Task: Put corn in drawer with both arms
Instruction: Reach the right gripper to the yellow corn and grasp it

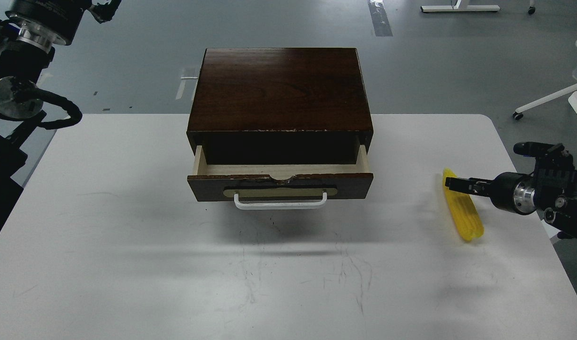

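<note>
The yellow corn (464, 215) lies on the white table (128, 245) at the right, its point toward the back. The dark brown box (279, 89) stands at the back centre. Its drawer (279, 183) is pulled partly out, showing a pale wood interior and a white bar handle (280, 203). My right gripper (458, 184) comes in from the right edge and sits over the corn's pointed end. It is seen edge-on and dark, so its fingers cannot be told apart. My left gripper (104, 8) is at the top left corner, above the floor, mostly cut off.
The left arm's elbow and black cable (57, 108) hang over the table's back left corner. White chair or stand legs (548, 99) are on the floor beyond the table's right edge. Grey floor lies behind the box.
</note>
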